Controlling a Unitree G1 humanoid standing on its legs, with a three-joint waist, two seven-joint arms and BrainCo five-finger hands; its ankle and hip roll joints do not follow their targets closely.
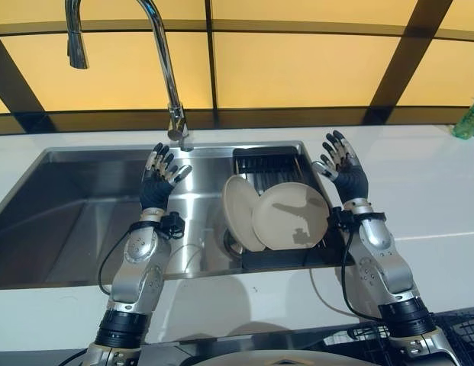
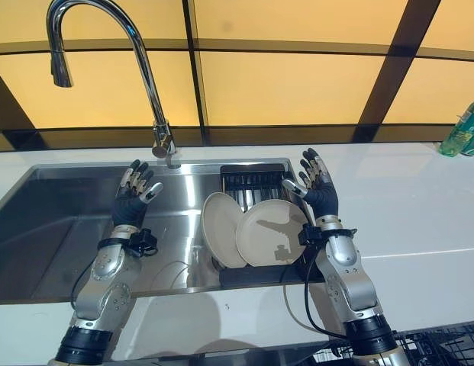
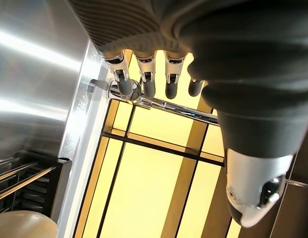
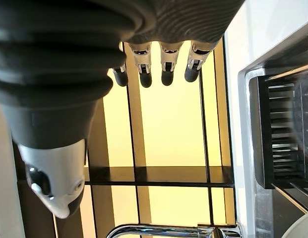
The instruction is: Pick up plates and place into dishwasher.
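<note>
Reach step not begun: left hand (image 1: 156,183) and right hand (image 1: 345,174) hover empty, fingers spread, flanking two plates (image 1: 290,216) leaning in sink rack (image 1: 256,164); next, likely lower a hand onto nearest rim.

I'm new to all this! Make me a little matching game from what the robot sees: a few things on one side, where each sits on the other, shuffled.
Things:
1. two beige round plates
2. curved chrome tap
3. green bottle
4. robot's left hand

Places:
A. far right on the white counter
B. raised open over the steel sink basin
C. leaning in the black dish rack
D. behind the sink, arching over it

Pairs: 1-C, 2-D, 3-A, 4-B
</note>
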